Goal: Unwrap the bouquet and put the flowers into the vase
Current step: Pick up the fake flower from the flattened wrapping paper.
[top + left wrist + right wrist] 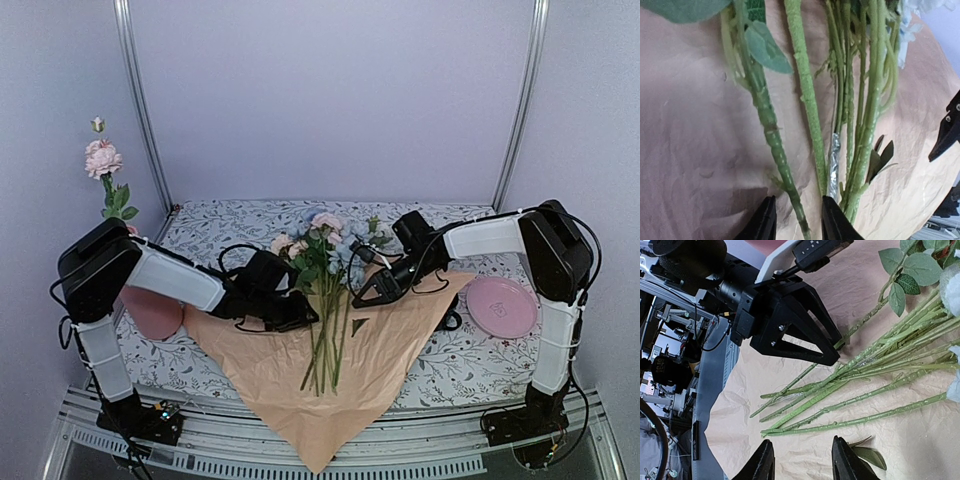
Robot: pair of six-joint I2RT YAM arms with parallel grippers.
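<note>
The bouquet's peach paper (385,345) lies spread flat on the table. The flowers (325,300) rest on it, pink, blue and cream heads far, stems (855,390) toward the near edge. My left gripper (300,312) is low at the stems from the left; in its wrist view the gripper (798,200) is open, with one green stem (775,145) passing loosely between the fingers. My right gripper (360,295) hovers at the right of the bunch; the gripper (802,441) is open, holding nothing, just short of the stems. The pink vase (150,312) stands at the left, partly behind my left arm.
A pink rose (103,160) with a bud stands tall at the far left, its stem going down behind the left arm. A flat pink plate (500,305) lies on the right. The paper's point (320,455) hangs over the near table edge.
</note>
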